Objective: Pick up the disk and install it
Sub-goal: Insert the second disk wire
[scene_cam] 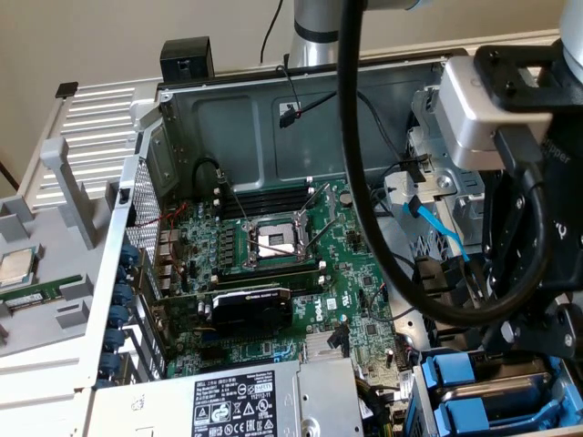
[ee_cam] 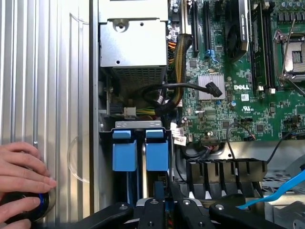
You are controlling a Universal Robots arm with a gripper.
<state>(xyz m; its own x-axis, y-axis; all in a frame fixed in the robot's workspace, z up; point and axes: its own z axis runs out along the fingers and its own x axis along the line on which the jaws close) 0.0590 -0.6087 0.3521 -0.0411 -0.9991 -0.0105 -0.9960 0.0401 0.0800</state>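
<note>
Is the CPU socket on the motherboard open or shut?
Open: the CPU socket shows its bare square centre, with retention levers raised beside it.

I'm over an open computer case [scene_cam: 273, 109] lying on its side; the ribbed grey worktable shows just beside it at the exterior view's left; in a grey tray there lie a square silver CPU chip [scene_cam: 16, 267] and a green memory stick [scene_cam: 32, 296], near each other; a person's hand [ee_cam: 21, 179] rests on the ribbed surface in my wrist view.
</note>
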